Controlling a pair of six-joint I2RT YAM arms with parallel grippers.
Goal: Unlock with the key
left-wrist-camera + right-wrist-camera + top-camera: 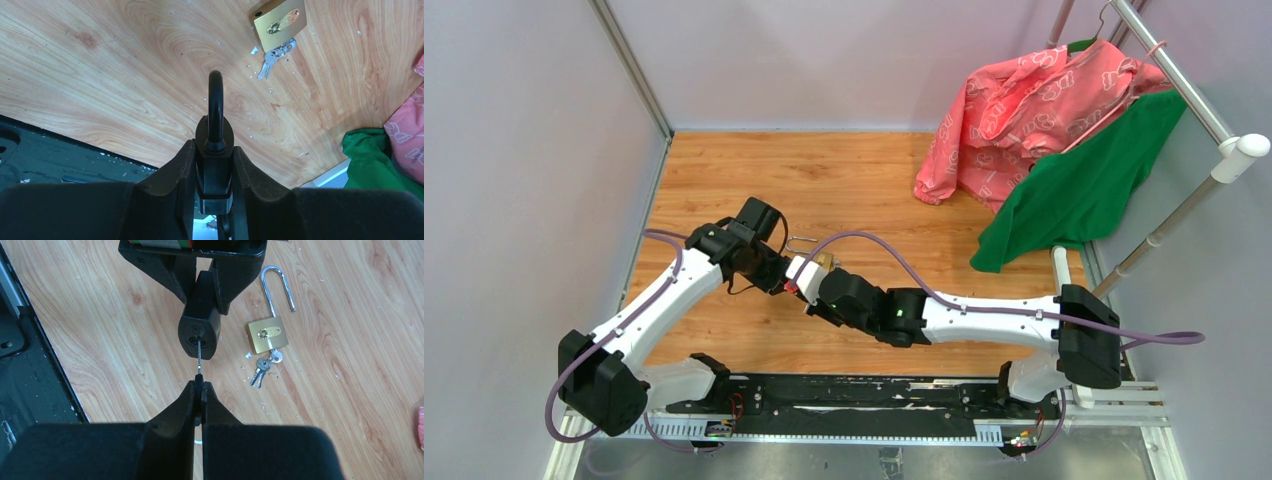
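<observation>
Right wrist view, with left wrist view as check. The black padlock [200,330] is held clear of the wooden surface [350,405], near its middle. The left hand [200,285] is clamped on the lock's body from both sides, keyway end toward the right hand [200,385]. The right hand is pressed together, pinching the key [199,354] by its head. The blade reaches the keyway, but how deep it sits cannot be told. A brass padlock [268,334] with its shackle swung open and spare keys [261,371] hanging from it lies on the surface just to the far side.

Likely faults: the narrow pinch may let the key swivel or slip once turning force is applied. The lock's rounded body may rotate within the left hand instead of the cylinder turning. If blade and keyway are not in line, pushing could bend the blade or drive the lock back out of its grip.
</observation>
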